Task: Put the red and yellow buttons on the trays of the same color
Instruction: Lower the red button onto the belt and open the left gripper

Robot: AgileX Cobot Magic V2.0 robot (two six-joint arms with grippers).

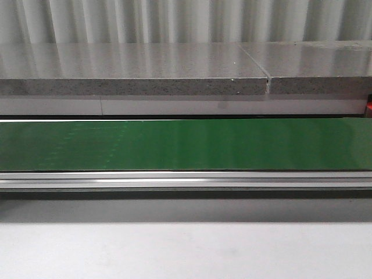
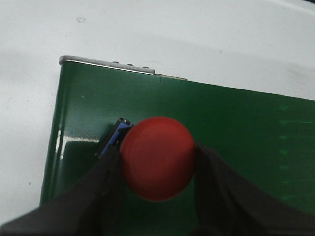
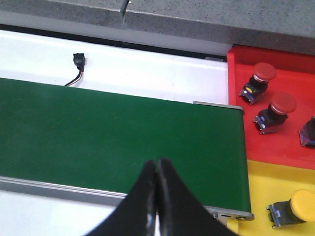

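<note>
Two grips: our left fingers [image 2: 106,189] pinch a red button [image 2: 158,157] above the green belt [image 2: 256,128]; right fingers [image 3: 165,189] pressed together, holding nothing.

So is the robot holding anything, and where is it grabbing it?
The left gripper pinches a red button by the sides of its round cap. The right gripper is shut on nothing.

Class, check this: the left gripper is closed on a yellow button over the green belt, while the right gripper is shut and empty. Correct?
Not quite. The left wrist view shows the left gripper closed on a red button, not yellow, over the green belt. The right gripper is indeed shut and empty.
</note>
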